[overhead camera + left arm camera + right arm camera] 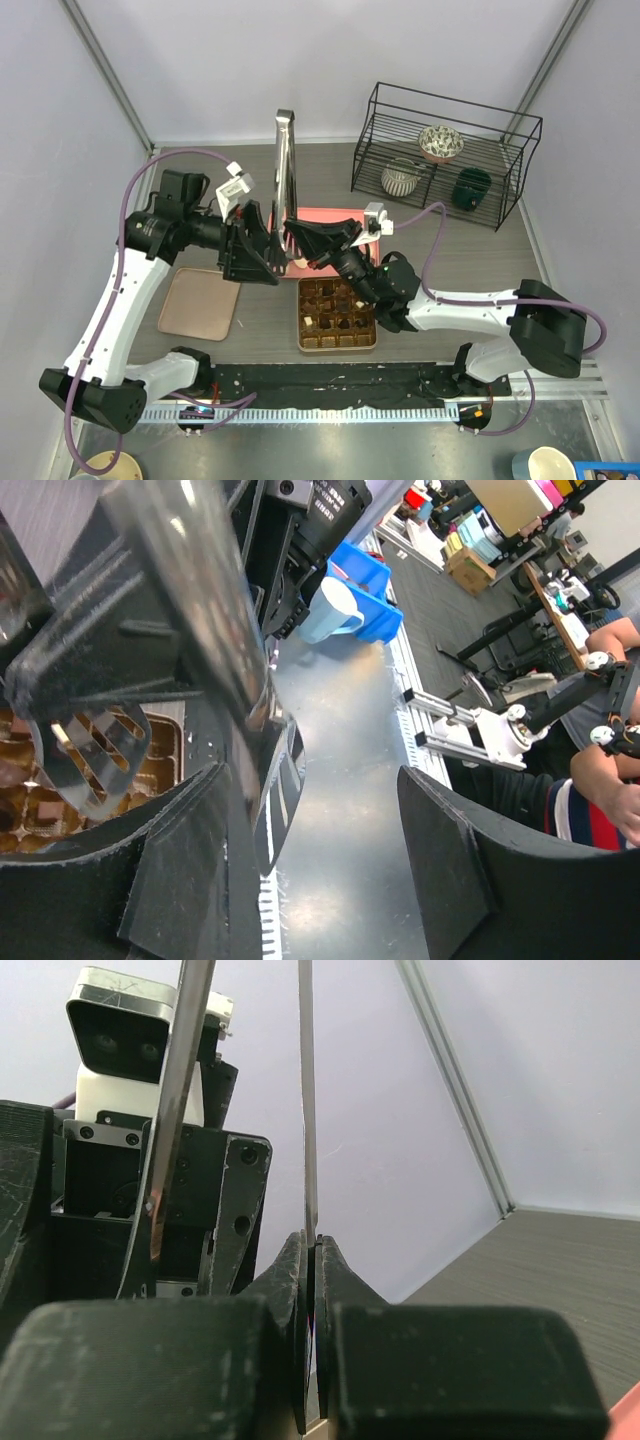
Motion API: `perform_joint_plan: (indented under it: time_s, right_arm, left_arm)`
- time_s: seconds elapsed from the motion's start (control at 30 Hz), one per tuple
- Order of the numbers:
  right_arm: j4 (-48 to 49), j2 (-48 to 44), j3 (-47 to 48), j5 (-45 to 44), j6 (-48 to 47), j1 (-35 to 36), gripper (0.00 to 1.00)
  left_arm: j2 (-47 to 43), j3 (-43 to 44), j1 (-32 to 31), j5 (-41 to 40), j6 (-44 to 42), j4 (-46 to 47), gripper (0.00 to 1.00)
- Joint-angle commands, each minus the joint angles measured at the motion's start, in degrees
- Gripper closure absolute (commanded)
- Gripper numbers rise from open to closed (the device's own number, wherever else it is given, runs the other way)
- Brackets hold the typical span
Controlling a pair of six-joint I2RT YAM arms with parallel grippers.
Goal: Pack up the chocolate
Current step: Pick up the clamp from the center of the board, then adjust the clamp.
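Observation:
Metal tongs (286, 170) stand upright over the near edge of the pink tray (330, 214). My right gripper (300, 238) is shut on one thin arm of the tongs (307, 1110), pinched between its fingertips (311, 1245). My left gripper (266, 254) is open beside the tongs' lower end; in the left wrist view a slotted blade (273, 800) lies against its left finger (190, 880), with a wide gap to the right finger (470, 870). Brown chocolate (325, 300) sits in cells of the gold-brown gridded box (338, 346), also seen at the left (40, 805).
A flat beige tray (200, 302) lies left of the box. A black wire rack (445, 150) holding cups stands at the back right. A dark toothed rail (330, 385) runs along the near edge between the arm bases.

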State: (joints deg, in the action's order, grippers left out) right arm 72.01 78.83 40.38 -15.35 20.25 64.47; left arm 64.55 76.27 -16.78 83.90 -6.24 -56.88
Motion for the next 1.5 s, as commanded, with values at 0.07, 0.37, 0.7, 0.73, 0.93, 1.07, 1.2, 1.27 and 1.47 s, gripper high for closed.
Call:
perform_joint_plan:
  time_s: [0.07, 0.37, 0.7, 0.73, 0.93, 1.07, 1.2, 1.27, 1.47]
  right_arm:
    - [7.5, 1.9, 2.5, 0.8, 3.7, 1.1, 0.99]
    - [6.9, 0.8, 2.6, 0.8, 4.4, 1.5, 0.99]
    - [-13.1, -14.6, 1.1, -0.2, -2.8, 0.4, 0.53]
    - [-20.8, -18.1, 1.8, 2.2, -2.8, -0.3, 0.43]
    - [-51.1, -24.6, 12.7, 20.6, -3.4, -8.6, 0.18]
    - [-66.4, -22.3, 23.0, 33.4, -6.3, -13.1, 0.14]
    - [-75.1, -22.1, 29.0, 37.4, -7.3, -16.3, 0.12]
    - [-75.3, -22.7, 30.2, 37.6, -7.2, -16.4, 0.11]
    - [-78.4, -22.7, 31.3, 37.2, -7.6, -16.4, 0.08]
  left_arm:
    - [-1.0, -0.9, -0.2, 8.3, 7.8, 9.3, 0.37]
    - [-2.9, -4.8, -0.2, 10.1, 20.7, 23.0, 0.96]
    - [-7.1, -19.0, -0.1, 9.6, 62.1, 73.4, 0.94]
    - [-7.2, -20.7, 0.1, 9.9, 66.6, 79.6, 0.95]
    - [-7.1, -26.0, 0.7, 11.6, 75.3, 90.6, 0.94]
    - [-4.9, -25.8, 0.8, 11.7, 84.6, 103.6, 0.96]
    - [2.8, -10.6, 2.4, 11.8, 89.4, 109.0, 0.96]
    - [7.8, -2.5, 4.0, 11.4, 92.2, 109.2, 0.99]
    - [22.9, 7.0, -1.2, 11.9, 125.4, 139.9, 1.0]
